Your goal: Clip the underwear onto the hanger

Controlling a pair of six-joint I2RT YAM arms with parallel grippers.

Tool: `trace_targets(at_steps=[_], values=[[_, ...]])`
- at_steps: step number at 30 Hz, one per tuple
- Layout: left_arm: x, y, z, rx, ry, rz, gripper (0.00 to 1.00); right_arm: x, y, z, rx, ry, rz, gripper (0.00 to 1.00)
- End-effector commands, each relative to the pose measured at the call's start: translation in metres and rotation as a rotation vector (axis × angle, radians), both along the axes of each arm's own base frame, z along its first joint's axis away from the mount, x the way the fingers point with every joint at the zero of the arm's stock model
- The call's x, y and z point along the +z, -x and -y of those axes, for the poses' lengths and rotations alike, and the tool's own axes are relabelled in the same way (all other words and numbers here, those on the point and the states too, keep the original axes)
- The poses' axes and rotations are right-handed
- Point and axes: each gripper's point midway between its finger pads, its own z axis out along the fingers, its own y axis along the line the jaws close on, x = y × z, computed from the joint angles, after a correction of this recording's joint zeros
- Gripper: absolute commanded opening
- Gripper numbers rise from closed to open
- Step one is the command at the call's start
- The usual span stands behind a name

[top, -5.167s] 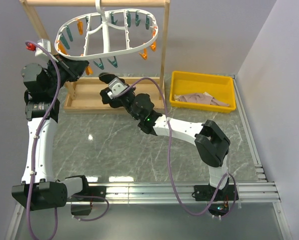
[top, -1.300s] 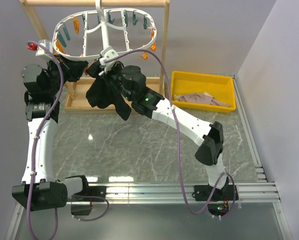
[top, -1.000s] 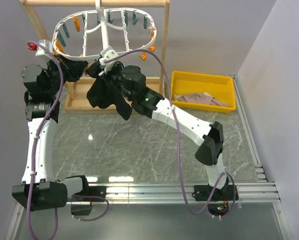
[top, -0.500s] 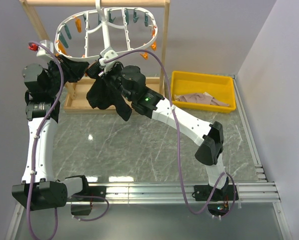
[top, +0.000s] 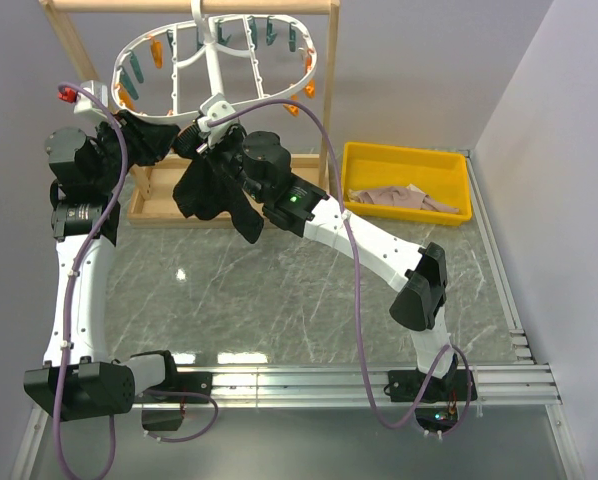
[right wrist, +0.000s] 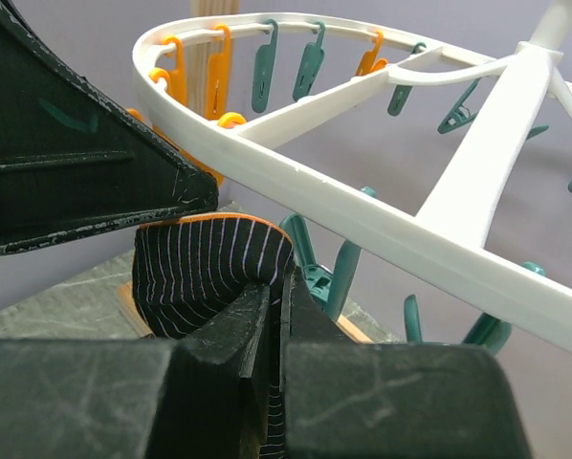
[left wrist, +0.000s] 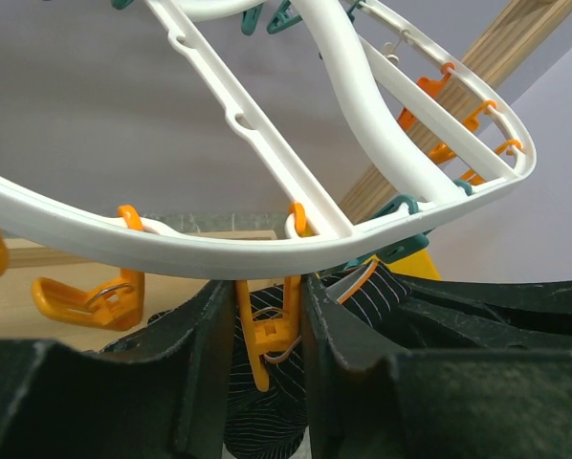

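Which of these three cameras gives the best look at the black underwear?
The top external view: the underwear shows nearly whole, a black bundle hanging down. The right wrist view shows only a striped fold pinched in the right gripper; the left wrist view, just a striped patch behind an orange peg.

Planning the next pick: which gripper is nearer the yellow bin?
Right. The right gripper, shut on the underwear under the hanger's front rim, sits left of the yellow bin. The left gripper is farther left, at the same rim.
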Motion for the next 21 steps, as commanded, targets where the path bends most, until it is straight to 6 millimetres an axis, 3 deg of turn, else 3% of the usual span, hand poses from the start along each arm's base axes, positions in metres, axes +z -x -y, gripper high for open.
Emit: trace_targets(at_steps=[1,13,21], values=[[0.014,0.007,-0.001,-0.003,-0.012,0.024,0.35,0.038,0.000,0.009,-0.009,-0.092,0.054,0.00],[0.021,0.008,-0.003,0.003,-0.014,0.044,0.47,0.036,-0.002,0.010,-0.019,-0.087,0.060,0.00],[0.035,0.014,-0.005,-0.002,-0.004,0.092,0.70,0.033,-0.004,0.010,-0.019,-0.078,0.063,0.00]])
